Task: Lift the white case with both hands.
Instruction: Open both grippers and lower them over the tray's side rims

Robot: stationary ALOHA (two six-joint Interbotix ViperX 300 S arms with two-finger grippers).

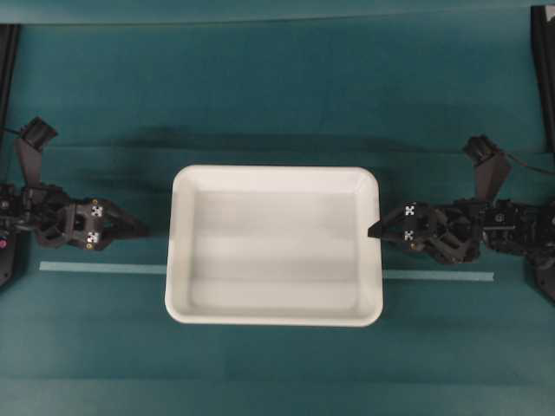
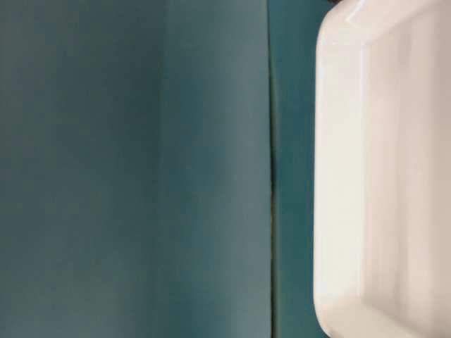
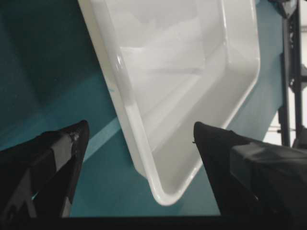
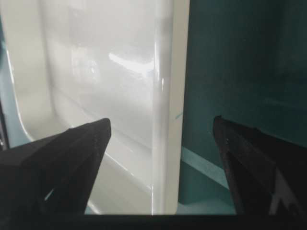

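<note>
Both sets of jaws are spread wide, nothing in them. My right gripper (image 1: 375, 230) has its tips right at the right rim of the white case (image 1: 273, 247), one finger inside the wall and one outside by the wrist view. My left gripper (image 1: 139, 229) sits just short of the left rim. Case lies flat mid-table on the green cloth (image 1: 277, 95), over the pale tape strip (image 1: 100, 269). I'd bring the left in level, straddle that rim the same way, then clamp both together — uneven timing probably tips it.
</note>
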